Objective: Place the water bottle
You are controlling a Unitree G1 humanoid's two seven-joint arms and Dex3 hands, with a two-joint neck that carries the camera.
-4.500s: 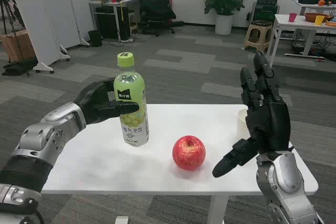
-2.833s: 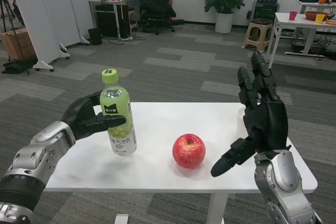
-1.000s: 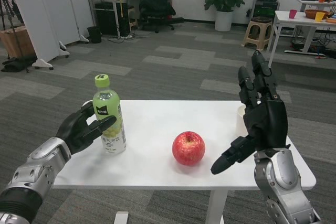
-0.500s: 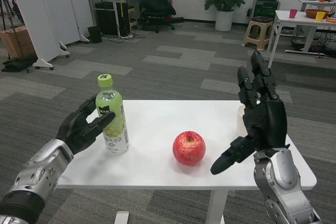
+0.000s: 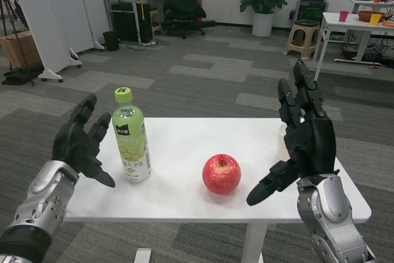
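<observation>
— Where's the water bottle (image 5: 131, 137) right now?

— Standing upright on the white table (image 5: 184, 198), near its left edge, green cap on top. The red apple (image 5: 221, 174) sits well to its right, apart from it.

— And the left hand (image 5: 79, 144)?

— Just beside the bottle on its left, fingers spread apart, nothing in them. I see a gap between the hand and the label, so I'd say it isn't touching.

— So the placing looks done?

— That's how I read it. The bottle stands on its own base and doesn't lean. What's left, I'd guess, is clearing the hand.

— How should it do that?

— Draw it out sideways and a little up, away from the bottle, with the fingers kept wide. The thumb points toward the bottle's lower half; if that sweeps inward it could nudge a tall, narrow thing standing close to the table's edge.

— The right hand (image 5: 303, 143)?

— Held up over the right side of the table, fingers open and extended, empty. There's something pale just behind it, mostly hidden; I can't tell what. It has no part in this, so best it waits there, clear of the apple.
</observation>
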